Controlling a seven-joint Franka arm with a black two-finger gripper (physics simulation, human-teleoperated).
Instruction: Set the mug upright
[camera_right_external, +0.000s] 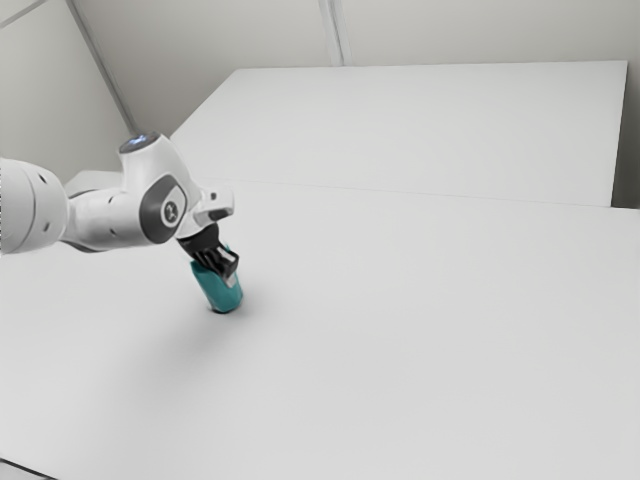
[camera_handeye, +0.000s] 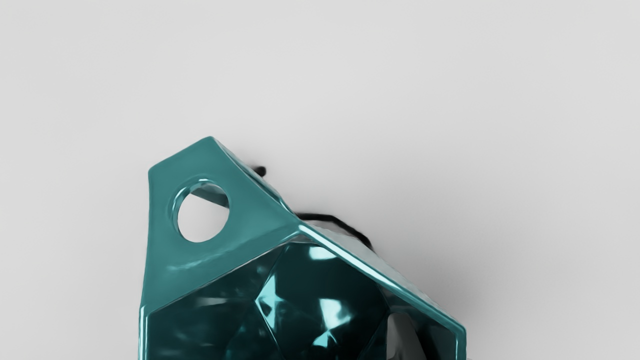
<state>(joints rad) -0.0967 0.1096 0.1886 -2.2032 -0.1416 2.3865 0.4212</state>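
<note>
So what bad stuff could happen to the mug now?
The mug stands upright, but it might topple onto the table if the claw knocks it now. The claw also reaches into the mug's open top, so it might snag the rim coming out and drag the mug over.

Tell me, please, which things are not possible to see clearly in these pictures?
Mug: in the wrist view, the bottom edge cuts off part of its rim.
Gripper: in the exterior view, too small to tell how firmly it holds.
Mug's contact with the table: exterior view, too small.
Dark curved line: wrist view, partly hidden behind the mug.
</note>
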